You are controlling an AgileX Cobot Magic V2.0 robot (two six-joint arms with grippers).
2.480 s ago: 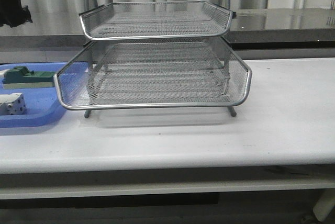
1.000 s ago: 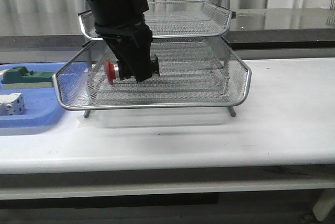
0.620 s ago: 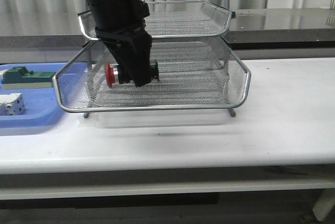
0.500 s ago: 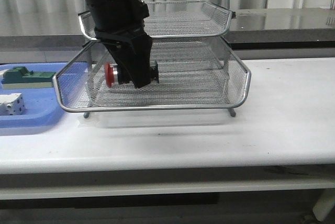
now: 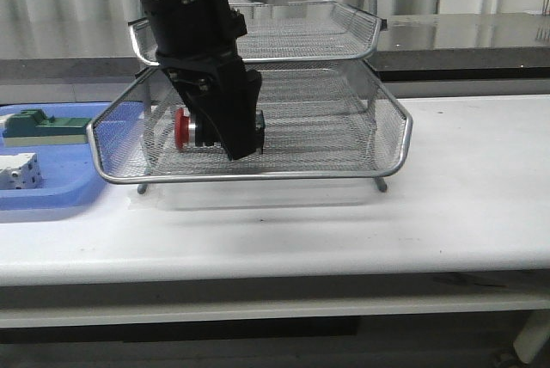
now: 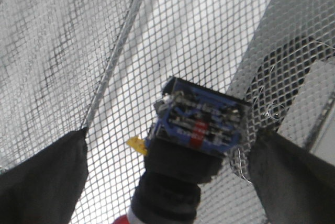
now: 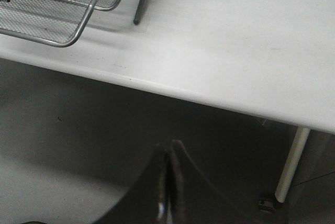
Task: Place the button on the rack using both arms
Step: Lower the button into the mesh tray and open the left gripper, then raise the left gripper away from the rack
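Left pincer [image 5: 225, 131] open around button [image 5: 191, 128], lying sideways on the rack [image 5: 258, 170] lower tray mesh, red head pointing left. Right pincer [image 7: 166, 182] pressed together, off beyond the worktop [image 7: 235, 41] edge. Probably light, rigid, round-bodied and prone to roll; best gripped across the black barrel, away from the blue block.

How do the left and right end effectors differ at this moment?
The left end effector is over the rack's lower tray, while the right end effector hangs off the table's front edge. The left has let go of the button, now lying sideways; the right holds nothing. The left's fingers are spread around the button's body; the right's are pressed together. Both are dark.
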